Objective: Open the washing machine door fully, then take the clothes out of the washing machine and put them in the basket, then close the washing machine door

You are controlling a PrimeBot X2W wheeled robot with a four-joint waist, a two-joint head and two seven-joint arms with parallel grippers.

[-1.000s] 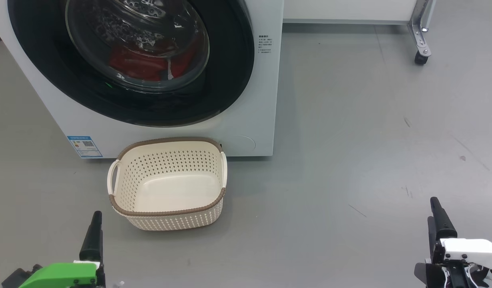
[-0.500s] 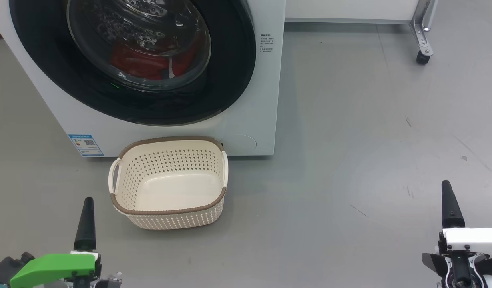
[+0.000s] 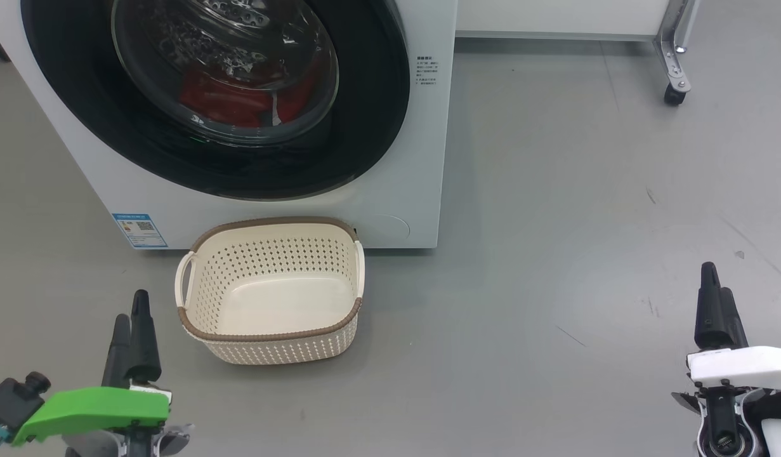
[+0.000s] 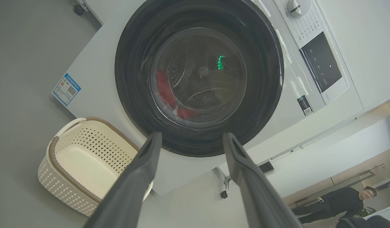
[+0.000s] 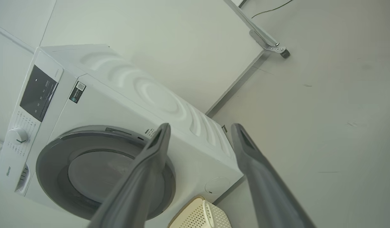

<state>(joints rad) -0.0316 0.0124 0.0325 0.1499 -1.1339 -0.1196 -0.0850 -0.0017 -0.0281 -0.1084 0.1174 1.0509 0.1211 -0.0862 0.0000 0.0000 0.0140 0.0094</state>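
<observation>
The washing machine (image 3: 422, 158) stands at the upper left of the head view. The washing machine door (image 3: 365, 146) lies shut against its front. Red clothes (image 3: 219, 101) show through the glass bowl. The cream basket (image 3: 269, 334) sits empty on the floor just before the machine. My left gripper (image 3: 131, 308) hovers open at the basket's left, holding nothing. Far to the right, my right gripper (image 3: 715, 280) is open over bare floor. In the left wrist view my left gripper (image 4: 192, 136) points at the door (image 4: 131, 79), with the clothes (image 4: 163, 88) and basket (image 4: 55, 148) visible. The right wrist view has my right gripper (image 5: 199, 126) aimed at the machine (image 5: 118, 95).
A metal frame leg with a caster (image 3: 672, 92) stands at the far right on the grey floor. A blue label (image 3: 139, 230) marks the machine's lower left front. The control panel (image 4: 321, 66) and dial sit above the door. A person (image 4: 340, 202) stands in the background.
Both grippers have moved forward, up the head view, and turned so that both fingers of each show. The view itself has shifted slightly. The door, clothes and basket have stayed put.
</observation>
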